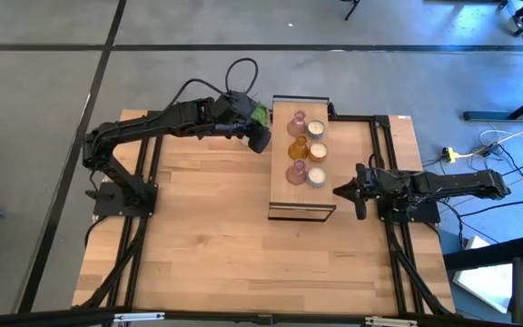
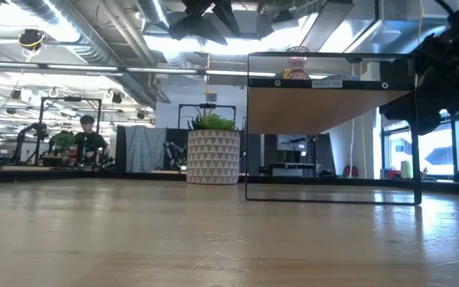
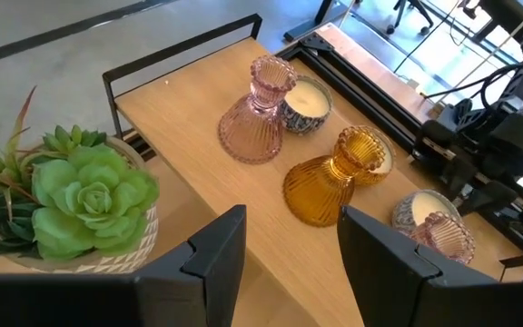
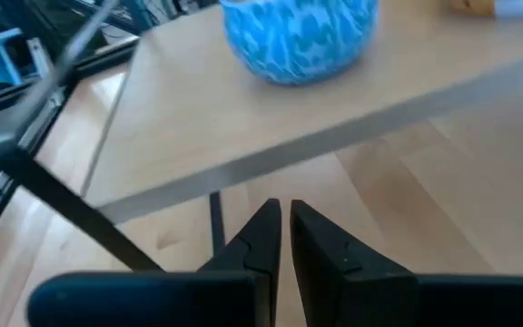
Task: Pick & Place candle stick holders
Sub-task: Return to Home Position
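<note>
Holding cream wax, round holders top stand.

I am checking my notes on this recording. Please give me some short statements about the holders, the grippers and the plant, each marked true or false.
1. All six candle stick holders stand on the wooden stand. True.
2. The left gripper grips the amber holder. False: it is open and empty, and the amber holder stands free on the stand.
3. The succulent stands on top of the stand. False: the succulent stands on the table, beside the stand.
4. The right gripper is shut and holds nothing. True.
</note>
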`<control>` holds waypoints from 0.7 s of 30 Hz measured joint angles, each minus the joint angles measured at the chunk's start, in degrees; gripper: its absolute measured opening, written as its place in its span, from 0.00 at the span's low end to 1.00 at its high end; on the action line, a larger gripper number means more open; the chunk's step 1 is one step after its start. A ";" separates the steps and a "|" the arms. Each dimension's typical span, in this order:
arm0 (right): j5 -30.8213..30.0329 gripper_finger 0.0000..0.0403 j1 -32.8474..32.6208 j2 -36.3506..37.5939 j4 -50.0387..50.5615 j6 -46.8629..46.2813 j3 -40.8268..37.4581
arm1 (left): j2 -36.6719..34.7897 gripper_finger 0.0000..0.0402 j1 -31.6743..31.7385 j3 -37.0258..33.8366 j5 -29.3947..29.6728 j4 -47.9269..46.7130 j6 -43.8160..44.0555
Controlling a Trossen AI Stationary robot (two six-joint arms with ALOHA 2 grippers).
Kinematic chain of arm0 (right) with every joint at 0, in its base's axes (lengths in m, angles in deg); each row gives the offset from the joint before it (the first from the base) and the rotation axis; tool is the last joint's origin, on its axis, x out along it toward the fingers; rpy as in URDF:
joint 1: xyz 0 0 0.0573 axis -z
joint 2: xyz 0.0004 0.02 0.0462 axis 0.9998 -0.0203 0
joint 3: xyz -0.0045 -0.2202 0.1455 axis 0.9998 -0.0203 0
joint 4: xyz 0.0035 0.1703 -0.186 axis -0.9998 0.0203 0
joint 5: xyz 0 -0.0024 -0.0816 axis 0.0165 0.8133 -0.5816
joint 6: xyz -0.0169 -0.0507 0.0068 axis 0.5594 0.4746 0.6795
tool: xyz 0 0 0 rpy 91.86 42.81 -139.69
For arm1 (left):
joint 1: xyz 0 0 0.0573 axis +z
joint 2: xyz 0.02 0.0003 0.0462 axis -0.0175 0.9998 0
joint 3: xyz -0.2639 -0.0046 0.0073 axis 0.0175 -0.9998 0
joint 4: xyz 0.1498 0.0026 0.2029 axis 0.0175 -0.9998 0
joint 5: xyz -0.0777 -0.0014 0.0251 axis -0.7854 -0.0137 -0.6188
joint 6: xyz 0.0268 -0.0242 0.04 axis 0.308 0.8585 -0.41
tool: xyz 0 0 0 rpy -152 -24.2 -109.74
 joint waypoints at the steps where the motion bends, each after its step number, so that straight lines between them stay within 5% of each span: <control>1: 0.37 0.07 0.00 0.42 -0.17 0.61 0.00 | 0.00 0.43 0.00 0.00 0.00 0.00 0.08; 11: -4.55 0.01 0.02 6.30 0.08 7.02 0.00 | 0.00 0.43 0.00 0.00 -0.59 0.02 2.34; 21: -1.86 0.00 0.00 11.72 1.28 6.37 -1.60 | 0.00 0.43 0.00 0.00 -0.61 0.04 3.04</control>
